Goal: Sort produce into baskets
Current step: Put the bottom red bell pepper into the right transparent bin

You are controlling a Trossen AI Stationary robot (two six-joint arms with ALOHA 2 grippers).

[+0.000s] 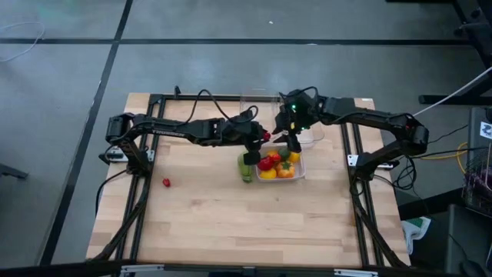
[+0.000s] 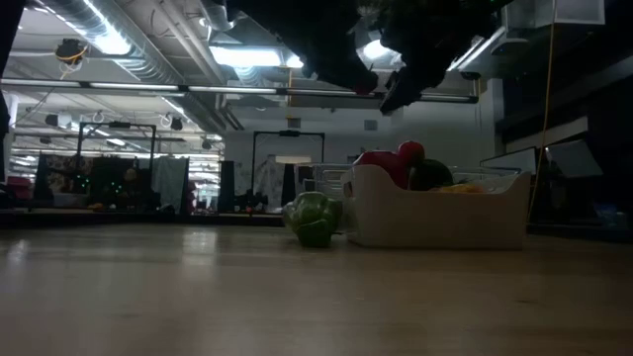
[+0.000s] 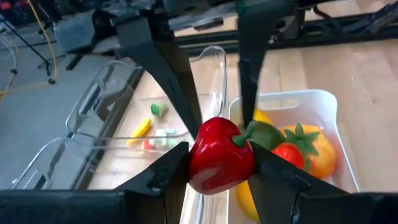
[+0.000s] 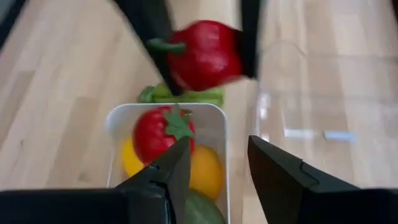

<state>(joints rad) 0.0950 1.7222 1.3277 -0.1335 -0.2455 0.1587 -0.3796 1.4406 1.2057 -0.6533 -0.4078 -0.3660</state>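
High view first — the left gripper (image 1: 265, 137) hangs just off the nine o'clock rim of the whitish shallow plastic tub (image 1: 298, 174), and its fingers are clamped on a glossy red toy pepper with a green stem (image 1: 267, 136). Left wrist view confirms it: both dark fingers press the pepper's sides, with the tub's white rim directly beyond. The right gripper (image 1: 292, 140) hovers over the tub's twelve o'clock end, fingers apart with nothing between them, pointing slantwise toward the left gripper and its pepper.

The pile inside is already crowded — a red toy strawberry-like piece with a green leafy cap (image 4: 163, 134), yellow and orange round pieces around it. The long green ribbed vegetable (image 1: 247, 167) lies on the wooden table (image 1: 200, 215) touching the tub's nine o'clock wall, and a tiny red bit (image 1: 166, 182) sits well apart, out toward eight o'clock. One clear see-through plastic tub (image 3: 118, 134), holding small coloured bits, stands at the twelve o'clock side of the white one.

Now the risks, as I judge them. The two grippers are very near each other — if both descend together, fingers could collide over the tub. The pepper is round and smooth, so a release at the rim instead of over the middle could let it bounce off the heaped pieces and roll onto the table. And a low pass could nudge the light tub or shove the ribbed vegetable.
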